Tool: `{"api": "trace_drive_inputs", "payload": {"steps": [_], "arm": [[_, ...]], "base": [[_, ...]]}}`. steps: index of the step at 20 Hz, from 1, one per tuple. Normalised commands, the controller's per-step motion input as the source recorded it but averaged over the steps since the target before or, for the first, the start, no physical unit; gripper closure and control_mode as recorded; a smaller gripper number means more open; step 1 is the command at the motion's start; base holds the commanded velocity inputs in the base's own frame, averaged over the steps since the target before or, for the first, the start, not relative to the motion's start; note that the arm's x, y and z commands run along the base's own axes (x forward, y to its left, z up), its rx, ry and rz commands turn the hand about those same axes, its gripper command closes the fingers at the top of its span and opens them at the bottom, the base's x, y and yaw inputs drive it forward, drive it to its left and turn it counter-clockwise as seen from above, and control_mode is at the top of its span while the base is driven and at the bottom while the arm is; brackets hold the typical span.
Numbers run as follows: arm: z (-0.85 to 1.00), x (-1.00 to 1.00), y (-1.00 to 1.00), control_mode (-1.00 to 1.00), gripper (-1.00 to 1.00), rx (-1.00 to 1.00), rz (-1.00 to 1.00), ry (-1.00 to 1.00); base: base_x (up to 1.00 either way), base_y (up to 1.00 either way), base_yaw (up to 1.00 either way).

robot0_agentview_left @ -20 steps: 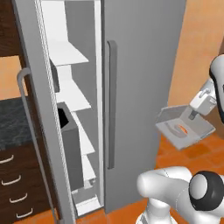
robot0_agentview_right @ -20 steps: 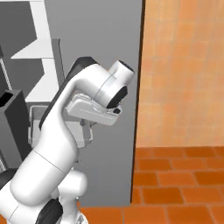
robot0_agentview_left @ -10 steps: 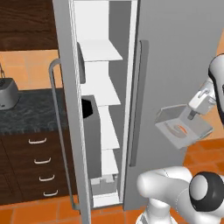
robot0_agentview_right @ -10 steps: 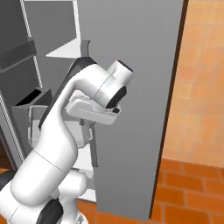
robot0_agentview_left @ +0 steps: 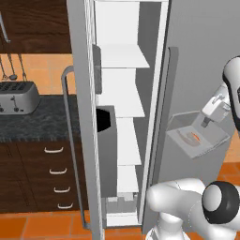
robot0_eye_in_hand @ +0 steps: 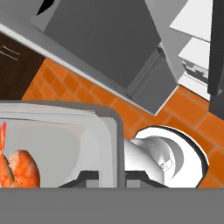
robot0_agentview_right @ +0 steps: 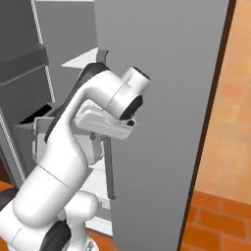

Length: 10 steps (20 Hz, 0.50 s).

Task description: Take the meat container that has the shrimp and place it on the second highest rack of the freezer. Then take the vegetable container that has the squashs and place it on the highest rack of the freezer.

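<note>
1. Left base view: my tool [robot0_agentview_left: 207,123] is clamped on the rim of the clear, shallow plastic meat container [robot0_agentview_left: 197,139] with an orange shrimp [robot0_agentview_left: 191,137] in it. I hold it in the air in front of the closed grey right-hand door [robot0_agentview_left: 201,70], well to the right of the open freezer compartment [robot0_agentview_left: 123,112]. White shelves are stacked inside; the second highest rack [robot0_agentview_left: 123,105] looks bare. The grey left door [robot0_agentview_left: 86,117] stands swung open, and a silver toaster [robot0_agentview_left: 18,97] sits on the dark tabletop [robot0_agentview_left: 37,123] beyond it.

2. Right base view: my white arm [robot0_agentview_right: 73,147] folds in front of the closed door; the freezer opening lies to its left.

3. Hand view: the container's rounded corner and rim [robot0_eye_in_hand: 113,144] sit right at my fingertips, which I judge closed on the wall. The shrimp lies at the far left, over orange floor tiles [robot0_eye_in_hand: 100,98].

4. Handling, as I judge it: the tray is light, stiff and smooth, so an edge grip may let it sag or slip. I should keep it level, since the shrimp can slide.
</note>
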Motion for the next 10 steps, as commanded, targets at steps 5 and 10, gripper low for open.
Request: {"api": "trace_drive_inputs", "payload": {"steps": [5,10], "arm": [[0.0,0.0,0.0,1.0,1.0,0.0,0.0,0.0],[0.0,0.0,0.0,1.0,1.0,0.0,0.0,0.0]], "base": [[0.04,-0.11,0.36],[0.08,0.0,0.09]]}}
